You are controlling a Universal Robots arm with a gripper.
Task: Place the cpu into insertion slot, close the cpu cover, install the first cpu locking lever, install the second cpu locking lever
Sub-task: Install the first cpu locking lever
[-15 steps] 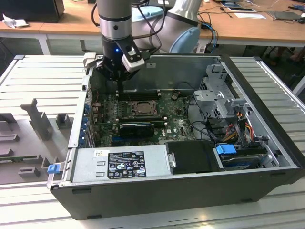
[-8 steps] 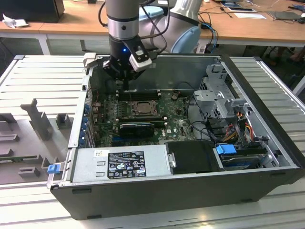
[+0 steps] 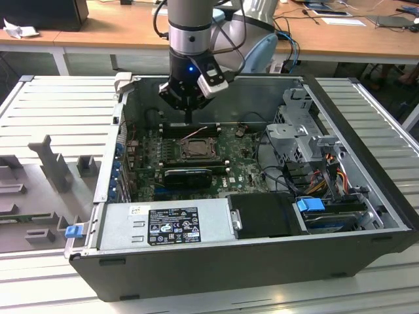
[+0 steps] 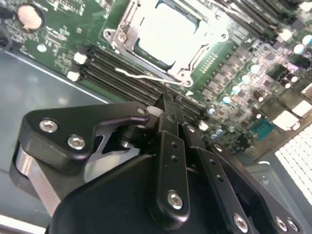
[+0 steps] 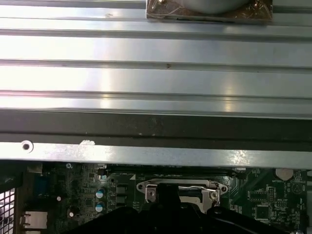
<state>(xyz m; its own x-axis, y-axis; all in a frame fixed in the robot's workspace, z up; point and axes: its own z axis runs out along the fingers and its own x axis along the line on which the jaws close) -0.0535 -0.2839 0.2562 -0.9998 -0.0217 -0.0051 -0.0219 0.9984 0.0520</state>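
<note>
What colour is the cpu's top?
The cpu is pale silver-grey, clearest in the second wrist view.

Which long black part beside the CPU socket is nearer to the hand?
The memory slots: the hand hangs over them, while the finned card lies on the socket's other side.
</note>
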